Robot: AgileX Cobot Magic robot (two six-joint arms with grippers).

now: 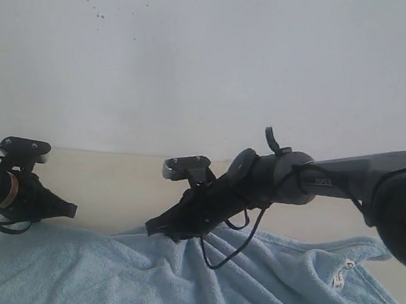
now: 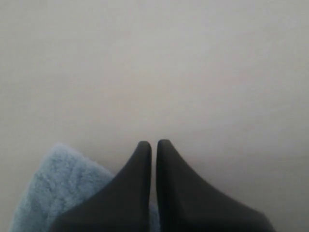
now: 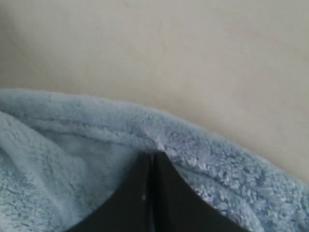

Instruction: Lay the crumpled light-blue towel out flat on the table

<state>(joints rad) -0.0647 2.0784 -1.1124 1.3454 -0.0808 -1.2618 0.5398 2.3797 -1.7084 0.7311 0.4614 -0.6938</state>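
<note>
Exterior view: towel (image 1: 107,272) on table (image 1: 115,183)

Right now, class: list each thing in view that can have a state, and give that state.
towel: wrinkled, not flat, bunched into folds.
right gripper: shut, holding nothing, at the towel's far edge.
left gripper: shut, holding nothing, beside a towel corner.
table: partly covered by the towel.
</note>
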